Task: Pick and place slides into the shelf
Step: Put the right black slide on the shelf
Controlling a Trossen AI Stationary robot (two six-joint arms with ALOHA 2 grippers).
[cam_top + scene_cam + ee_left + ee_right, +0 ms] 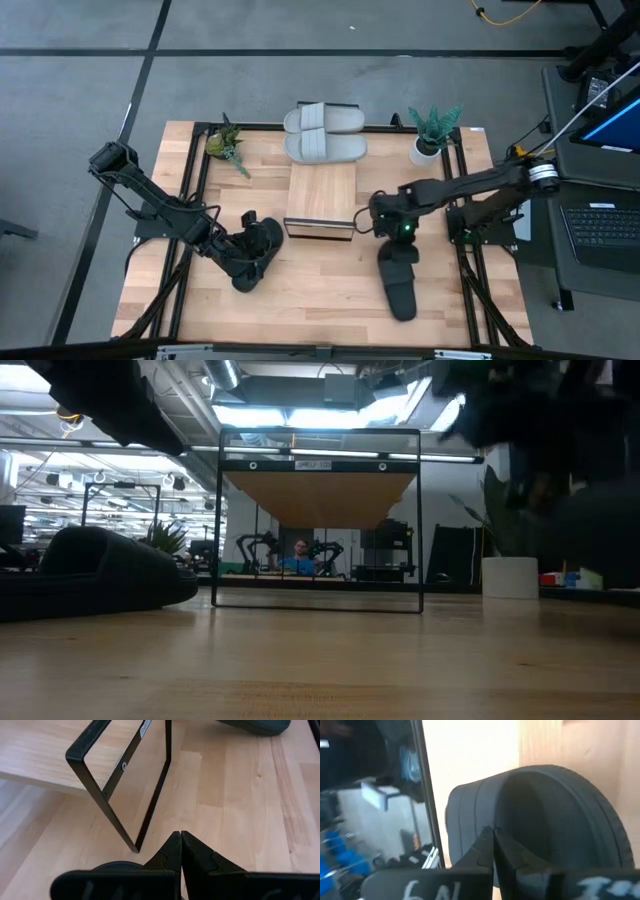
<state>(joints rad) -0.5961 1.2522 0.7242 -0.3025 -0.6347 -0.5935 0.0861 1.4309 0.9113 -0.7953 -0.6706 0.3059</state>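
Grey floor (300, 25), bright ceiling lights (300, 415)

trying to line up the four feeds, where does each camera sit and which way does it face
high view: above the table, looking straight down; both arms, shelf, two grey slides.
low view: at tabletop height, looking level under the shelf; blurred arms overhead, a person far behind.
left wrist view: on the left arm, facing the shelf's frame; left end effector shut.
right wrist view: on the right arm, close on a black slide; right end effector shut.
shared: the shelf shows in the high, low and left wrist views.
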